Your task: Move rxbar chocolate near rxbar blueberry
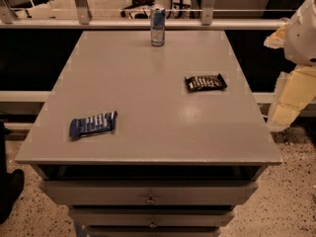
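The rxbar chocolate (pixel 205 82), a dark brown-black wrapper with white lettering, lies flat on the right half of the grey table top (pixel 148 78). The rxbar blueberry (pixel 93 124), a dark blue wrapper with white lettering, lies flat near the table's front left. The two bars are far apart. My gripper (pixel 290 98) hangs off the table's right edge, beyond the chocolate bar and level with it, holding nothing that I can see. The white arm (pixel 302 31) rises above it at the frame's right edge.
An upright blue-silver can (pixel 158 26) stands at the back centre of the table. The table is a drawer cabinet with drawers (pixel 148 194) at the front. A rail (pixel 148 22) runs behind it. Speckled floor (pixel 291 196) lies to the right.
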`<state>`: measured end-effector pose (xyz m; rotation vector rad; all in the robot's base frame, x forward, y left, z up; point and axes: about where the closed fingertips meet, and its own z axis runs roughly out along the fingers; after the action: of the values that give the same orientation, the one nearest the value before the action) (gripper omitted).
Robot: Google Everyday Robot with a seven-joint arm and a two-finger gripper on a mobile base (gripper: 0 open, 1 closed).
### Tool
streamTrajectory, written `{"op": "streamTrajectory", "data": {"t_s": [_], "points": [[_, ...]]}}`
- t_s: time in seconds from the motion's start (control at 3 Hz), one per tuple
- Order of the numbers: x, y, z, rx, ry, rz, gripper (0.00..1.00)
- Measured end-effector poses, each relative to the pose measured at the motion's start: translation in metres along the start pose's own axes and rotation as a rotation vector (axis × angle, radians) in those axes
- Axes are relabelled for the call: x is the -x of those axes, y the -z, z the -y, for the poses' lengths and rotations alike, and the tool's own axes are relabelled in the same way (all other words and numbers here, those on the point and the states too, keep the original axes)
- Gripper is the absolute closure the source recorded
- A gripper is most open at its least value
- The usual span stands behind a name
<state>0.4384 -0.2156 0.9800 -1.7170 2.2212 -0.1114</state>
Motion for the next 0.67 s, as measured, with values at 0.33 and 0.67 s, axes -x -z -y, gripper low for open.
{"op": "streamTrajectory", "data": {"t_s": [0.33, 0.67], "points": [[0.000, 0.000, 0.000, 0.000, 0.000, 0.000, 0.00], [0.007, -0.019, 0.019, -0.003, 0.027, 0.048, 0.00]]}}
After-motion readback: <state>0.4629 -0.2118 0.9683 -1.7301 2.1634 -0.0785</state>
